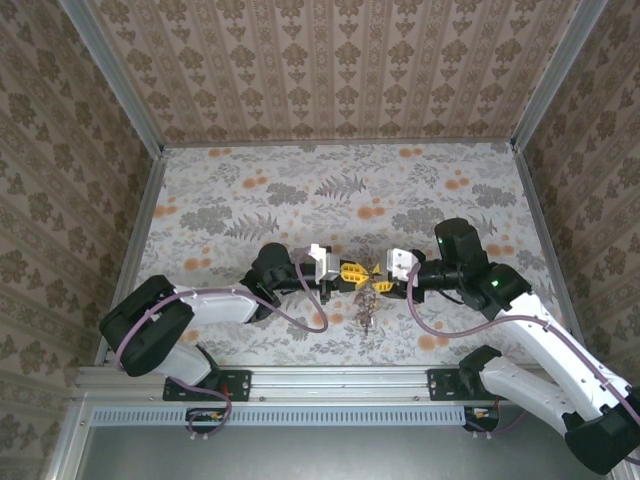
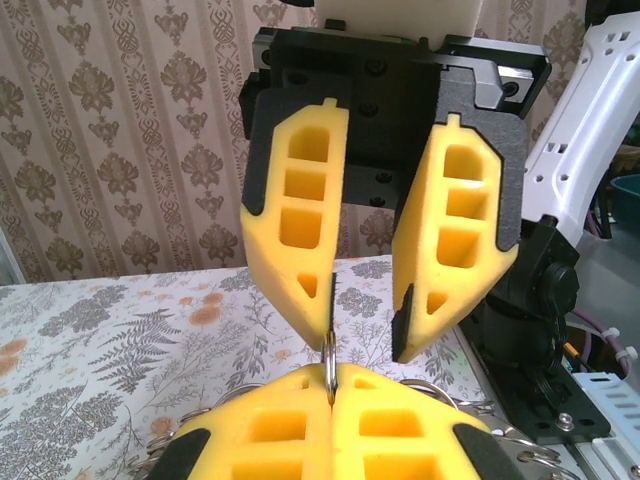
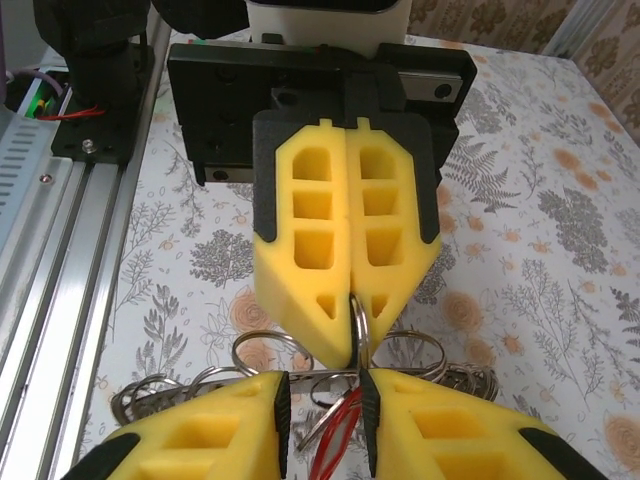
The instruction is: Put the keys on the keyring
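Note:
My left gripper point(image 1: 352, 272) is shut on the edge of a thin grey metal keyring point(image 2: 329, 362), pinched upright between its yellow fingertips. Seen from the right wrist, the same keyring point(image 3: 358, 318) pokes out of the shut left gripper point(image 3: 352, 350). My right gripper point(image 3: 325, 395) faces it tip to tip and stands open. A red key point(image 3: 342, 432) and loops of wire ring hang loose in its gap. From the left wrist, the right gripper point(image 2: 365, 345) has one fingertip against the ring. A bunch of keys point(image 1: 366, 310) dangles below both grippers.
Several more grey rings point(image 3: 262, 345) fan out on either side of the held one. The floral tablecloth point(image 1: 340, 190) stretches behind, walled by patterned panels. An aluminium rail point(image 1: 300, 382) runs along the near edge.

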Robot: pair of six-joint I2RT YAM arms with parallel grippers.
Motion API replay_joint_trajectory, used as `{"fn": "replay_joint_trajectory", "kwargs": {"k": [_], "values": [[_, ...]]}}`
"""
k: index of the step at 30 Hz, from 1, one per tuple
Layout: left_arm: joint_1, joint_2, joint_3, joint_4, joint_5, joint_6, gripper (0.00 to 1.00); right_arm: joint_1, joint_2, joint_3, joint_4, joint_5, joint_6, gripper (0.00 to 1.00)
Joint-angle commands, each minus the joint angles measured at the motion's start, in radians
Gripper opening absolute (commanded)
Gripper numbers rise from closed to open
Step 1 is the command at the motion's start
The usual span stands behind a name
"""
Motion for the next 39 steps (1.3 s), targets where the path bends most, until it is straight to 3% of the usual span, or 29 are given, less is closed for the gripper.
{"fn": "replay_joint_trajectory", "kwargs": {"k": [1, 4, 12, 13, 17, 24, 33, 39], "values": [[-0.011, -0.029, 0.002, 0.088, 0.036, -0.002, 0.0, -0.004, 0.024, 0.004, 0.026, -0.028, 0.006, 0.29], [-0.012, -0.028, 0.003, 0.089, 0.039, -0.001, 0.0, -0.004, 0.039, 0.011, 0.022, -0.04, 0.003, 0.28], [-0.011, -0.021, 0.006, 0.086, 0.039, -0.006, 0.0, -0.005, 0.055, 0.024, 0.016, -0.058, -0.001, 0.01], [-0.011, -0.022, 0.003, 0.086, 0.034, -0.009, 0.05, -0.005, 0.056, 0.029, 0.012, -0.056, -0.004, 0.0], [-0.002, -0.051, -0.011, 0.037, 0.024, -0.02, 0.22, -0.005, 0.061, 0.05, -0.017, -0.013, -0.01, 0.0], [-0.002, -0.155, 0.029, -0.357, -0.002, 0.142, 0.14, -0.004, 0.085, 0.081, -0.059, 0.018, -0.001, 0.0], [-0.002, -0.151, 0.009, -0.353, -0.061, 0.133, 0.29, -0.004, 0.078, 0.064, -0.009, 0.005, 0.018, 0.0], [-0.004, -0.125, 0.038, -0.353, -0.071, 0.125, 0.29, -0.004, 0.08, 0.063, 0.008, -0.004, 0.035, 0.0]]}}
